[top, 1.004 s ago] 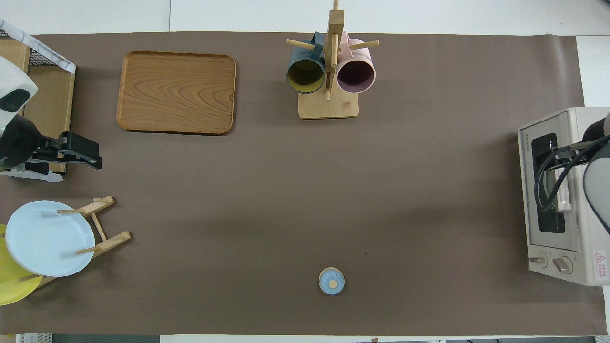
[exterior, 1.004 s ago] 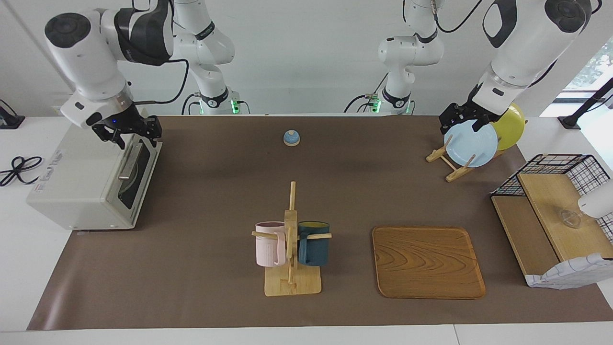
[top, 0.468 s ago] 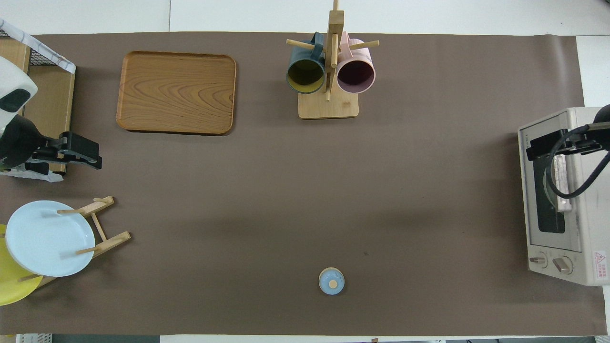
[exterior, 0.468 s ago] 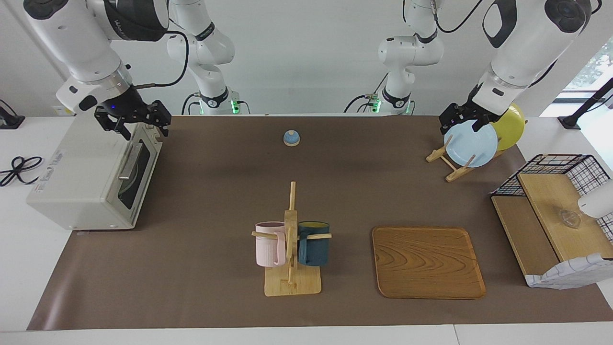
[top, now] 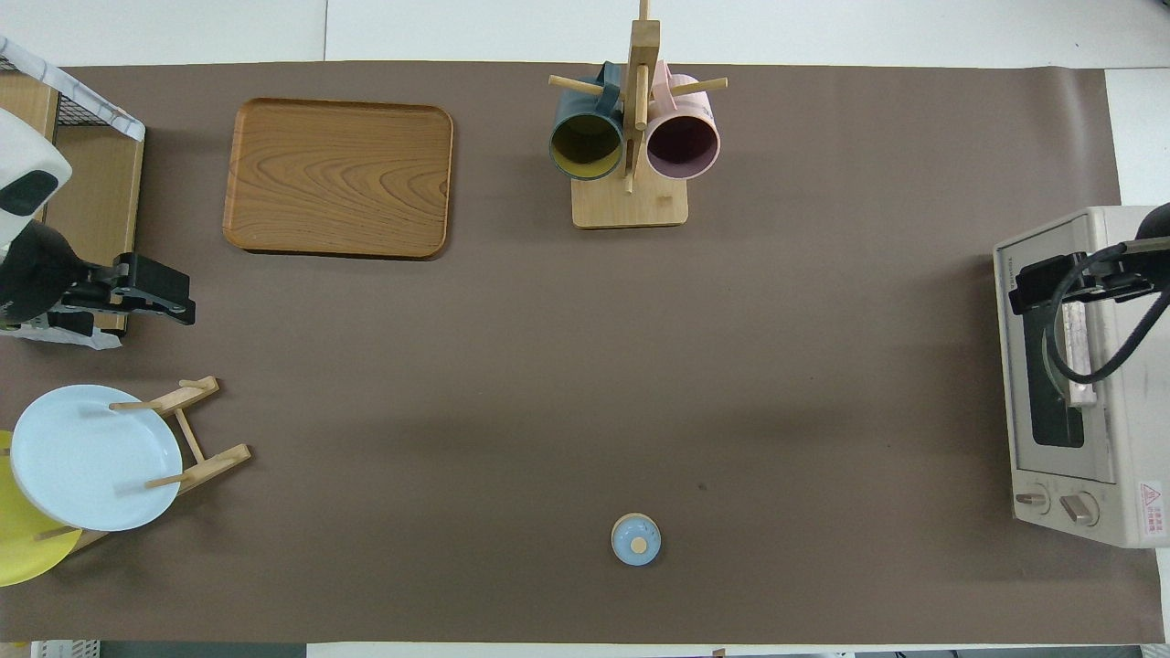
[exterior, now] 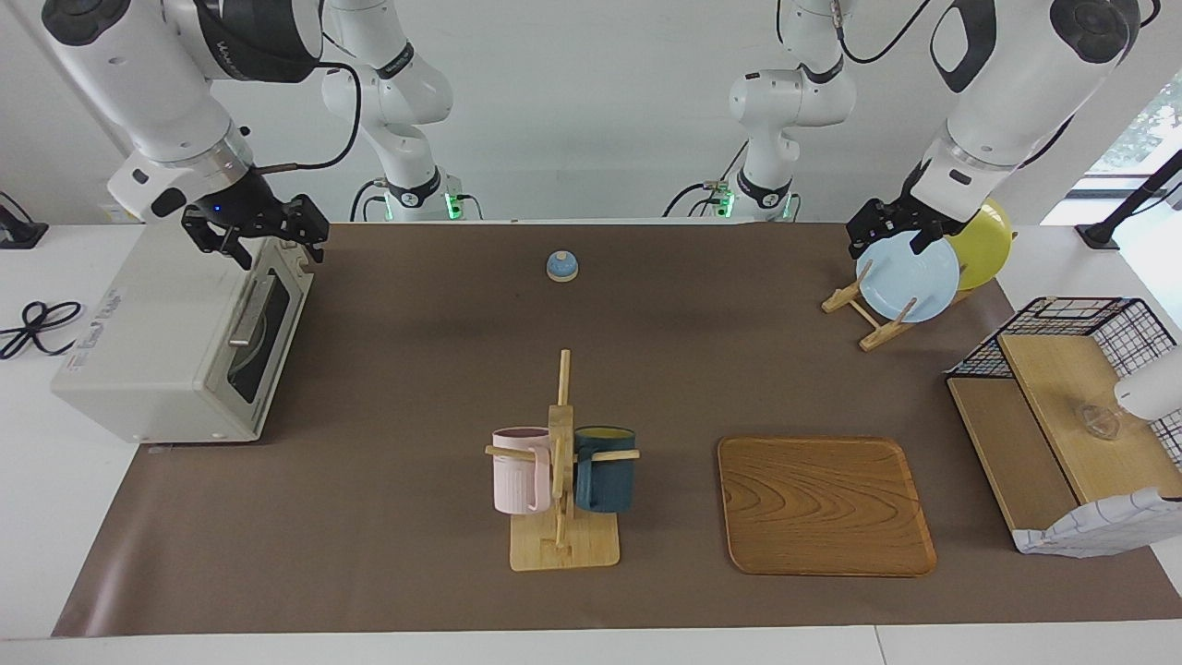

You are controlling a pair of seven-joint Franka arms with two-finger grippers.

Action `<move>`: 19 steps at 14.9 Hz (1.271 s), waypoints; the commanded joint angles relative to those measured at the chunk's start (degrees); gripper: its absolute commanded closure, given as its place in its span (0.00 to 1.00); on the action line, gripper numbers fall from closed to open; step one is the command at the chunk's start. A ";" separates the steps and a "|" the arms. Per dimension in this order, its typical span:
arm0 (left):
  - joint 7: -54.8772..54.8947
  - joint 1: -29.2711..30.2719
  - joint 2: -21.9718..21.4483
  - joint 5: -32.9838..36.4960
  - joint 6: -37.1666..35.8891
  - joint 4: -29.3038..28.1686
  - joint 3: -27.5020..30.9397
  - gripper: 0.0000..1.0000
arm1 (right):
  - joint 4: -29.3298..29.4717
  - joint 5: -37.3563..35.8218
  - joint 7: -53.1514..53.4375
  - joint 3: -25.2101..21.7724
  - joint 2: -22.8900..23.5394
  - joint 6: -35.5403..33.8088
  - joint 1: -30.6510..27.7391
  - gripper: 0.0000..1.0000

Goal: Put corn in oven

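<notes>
The cream-white oven (exterior: 166,342) stands at the right arm's end of the table, its dark glass door shut and the bar handle (exterior: 247,309) on it; it also shows in the overhead view (top: 1097,512). No corn shows in either view. My right gripper (exterior: 277,254) hangs open and empty in the air over the oven's top front edge, apart from the handle; it also shows in the overhead view (top: 1033,288). My left gripper (exterior: 885,247) waits, open and empty, over the plate rack at the left arm's end.
A blue bell (exterior: 561,266) sits near the robots at mid-table. A mug tree (exterior: 561,462) with a pink and a dark blue mug and a wooden tray (exterior: 825,503) lie farther out. Blue plate (exterior: 910,277), yellow plate (exterior: 983,240) and wire shelf (exterior: 1062,406) stand at the left arm's end.
My right gripper has risen from the oven door's handle to above the oven's top edge and has nearly stopped. The left arm has not moved.
</notes>
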 commanded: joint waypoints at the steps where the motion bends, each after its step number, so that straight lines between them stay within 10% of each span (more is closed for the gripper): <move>1: -0.11 -0.14 -0.64 0.67 -0.71 -0.05 0.20 0.00 | 0.68 -0.85 0.63 -1.03 -0.25 -1.09 0.57 0.00; 19: -0.11 -0.14 -0.64 0.67 -0.71 -0.05 0.20 0.00 | 4.63 -0.24 2.91 1.78 1.68 -3.46 -3.56 0.00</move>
